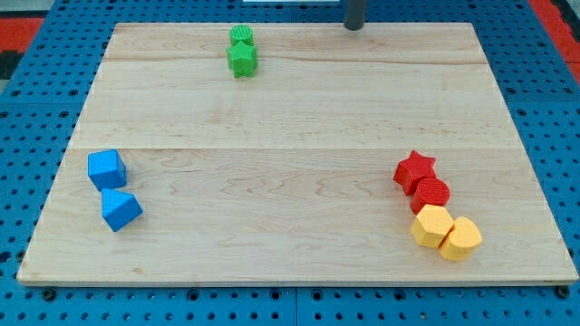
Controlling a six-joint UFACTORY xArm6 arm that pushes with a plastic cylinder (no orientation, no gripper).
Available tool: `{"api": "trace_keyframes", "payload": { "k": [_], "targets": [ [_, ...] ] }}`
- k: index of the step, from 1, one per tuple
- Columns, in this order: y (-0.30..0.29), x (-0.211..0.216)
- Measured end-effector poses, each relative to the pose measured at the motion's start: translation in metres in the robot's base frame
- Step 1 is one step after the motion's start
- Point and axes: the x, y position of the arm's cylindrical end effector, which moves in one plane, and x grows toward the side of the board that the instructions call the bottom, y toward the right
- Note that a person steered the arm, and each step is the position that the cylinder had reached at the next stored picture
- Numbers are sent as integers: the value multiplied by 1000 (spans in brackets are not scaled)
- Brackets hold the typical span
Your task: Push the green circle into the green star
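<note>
The green circle (241,36) lies at the view's top, left of centre, touching the green star (242,60) just below it. My tip (353,27) is at the view's top edge, well to the right of both green blocks and apart from them.
A blue cube (107,168) and a blue wedge-like block (120,209) lie at the view's left. A red star (414,170), a red circle (430,194) and two yellow blocks (431,225) (460,238) cluster at the lower right. The wooden board (290,118) rests on blue pegboard.
</note>
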Motion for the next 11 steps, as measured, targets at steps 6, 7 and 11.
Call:
{"api": "trace_keyframes", "payload": {
  "k": [6,7,11],
  "targets": [
    [-183,35],
    [-185,35],
    [-214,26]
  ]
}}
